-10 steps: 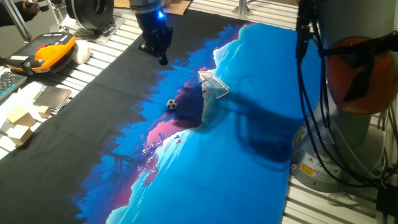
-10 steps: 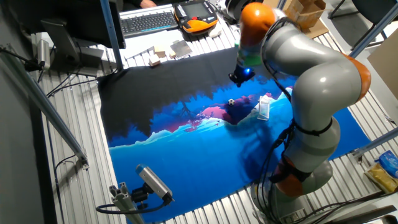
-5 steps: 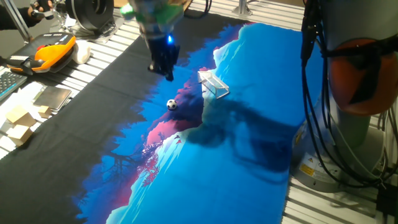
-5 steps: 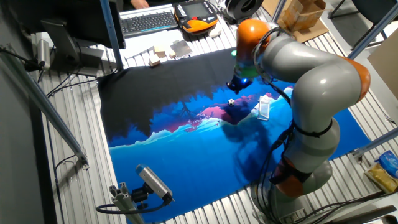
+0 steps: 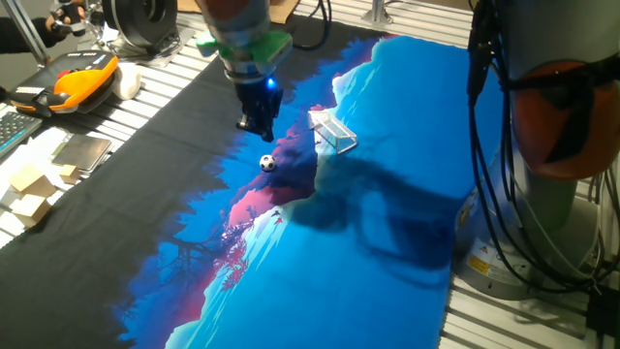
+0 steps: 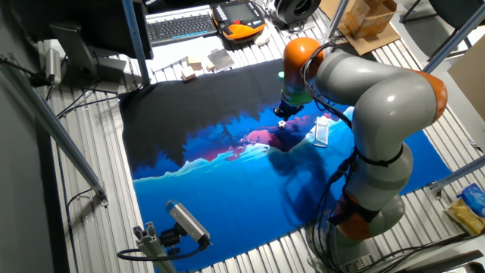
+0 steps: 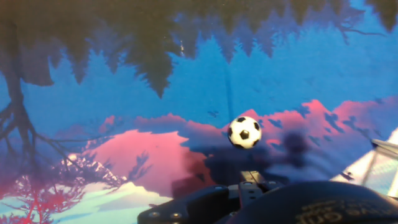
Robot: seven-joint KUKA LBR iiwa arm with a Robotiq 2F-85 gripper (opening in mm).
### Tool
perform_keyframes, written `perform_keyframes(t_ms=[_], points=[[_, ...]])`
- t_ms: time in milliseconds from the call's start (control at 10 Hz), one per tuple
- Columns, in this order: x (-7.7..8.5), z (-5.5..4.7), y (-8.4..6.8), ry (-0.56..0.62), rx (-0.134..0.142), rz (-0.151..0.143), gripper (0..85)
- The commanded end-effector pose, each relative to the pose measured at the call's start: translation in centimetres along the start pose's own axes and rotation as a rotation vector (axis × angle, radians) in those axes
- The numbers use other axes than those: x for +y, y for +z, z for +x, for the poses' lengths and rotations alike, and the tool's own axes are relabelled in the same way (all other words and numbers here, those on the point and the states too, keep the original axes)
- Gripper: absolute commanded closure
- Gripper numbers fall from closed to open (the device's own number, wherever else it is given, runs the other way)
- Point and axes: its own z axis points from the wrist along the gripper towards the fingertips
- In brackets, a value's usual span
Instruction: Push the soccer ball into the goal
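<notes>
The soccer ball (image 5: 267,163) is tiny, white with black patches, and lies on the blue and pink printed mat. The small white goal (image 5: 332,134) with netting stands just right of it, a short gap away. My gripper (image 5: 260,125) hangs low just behind the ball, fingers together and holding nothing, apart from the ball. In the other fixed view the gripper (image 6: 286,113) is directly above the ball (image 6: 281,124), with the goal (image 6: 321,130) to its right. In the hand view the ball (image 7: 244,132) lies just ahead of the gripper (image 7: 250,179), and the goal (image 7: 380,167) sits at the right edge.
The mat (image 5: 320,262) covers the slatted table, black on the far-left part. An orange pendant (image 5: 81,78), a white roundish object (image 5: 127,81), small boxes (image 5: 29,194) and a keyboard (image 6: 182,26) lie off the mat. The robot's base and cables (image 5: 542,145) stand right.
The gripper has moved down and toward the ball, from over the black part of the mat to just behind the ball. The ball and the goal have not moved.
</notes>
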Motion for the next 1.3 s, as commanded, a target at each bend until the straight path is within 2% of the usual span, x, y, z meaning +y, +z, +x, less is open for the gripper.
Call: perform_keyframes(t_ms=[0, 300, 500, 700, 900, 1100, 1200], points=[[0.18, 0.00, -0.06, 0.008, 0.005, -0.040, 85.0], [0.50, 0.21, -0.01, 0.045, 0.009, -0.065, 85.0], [0.50, 0.21, -0.01, 0.080, 0.010, -0.065, 85.0], [0.50, 0.21, -0.01, 0.100, 0.006, -0.052, 85.0], [0.50, 0.21, -0.01, 0.139, 0.008, -0.081, 85.0], [0.50, 0.21, -0.01, 0.202, 0.035, -0.147, 85.0], [0.50, 0.21, -0.01, 0.244, 0.028, -0.132, 85.0]])
